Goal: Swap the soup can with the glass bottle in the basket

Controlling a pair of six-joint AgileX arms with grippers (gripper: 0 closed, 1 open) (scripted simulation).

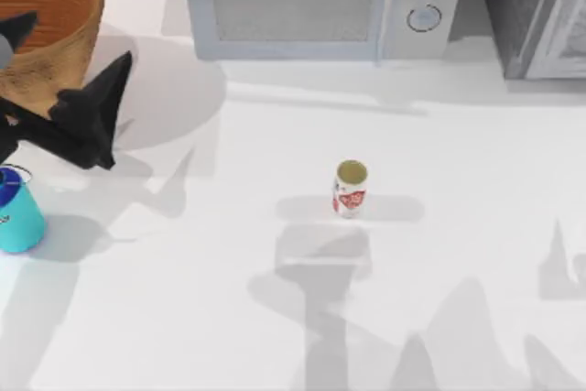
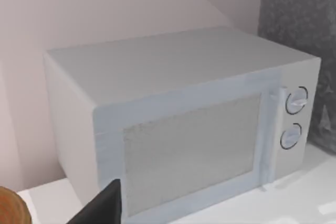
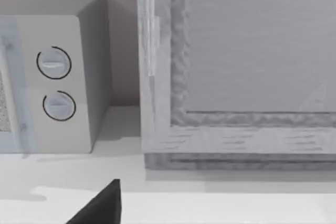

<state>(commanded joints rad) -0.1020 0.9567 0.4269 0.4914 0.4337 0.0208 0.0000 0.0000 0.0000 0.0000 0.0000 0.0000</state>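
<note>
The glass bottle (image 1: 18, 212) stands upright on the white surface (image 1: 458, 226) at the far left edge, about nine o'clock from the middle, outside the basket (image 1: 46, 29), which sits at the ten o'clock corner. So the bottle's half of the swap looks done, and the step in hand seems to be the left arm clearing away from it. The left claw (image 1: 87, 116) hangs between basket and bottle, its dark fingers (image 1: 110, 89) spread with nothing between them. What shows of the basket's ribbed interior holds nothing, though much of it lies off the edge. The soup can (image 1: 350, 188) stands upright near the middle of the surface, well apart from both, at six o'clock from the microwave (image 1: 320, 2). Next, I judge, a claw must close on the can's sides and carry it into the basket. Whether the right claw (image 3: 100, 205) is spread or pressed together I cannot tell.
</note>
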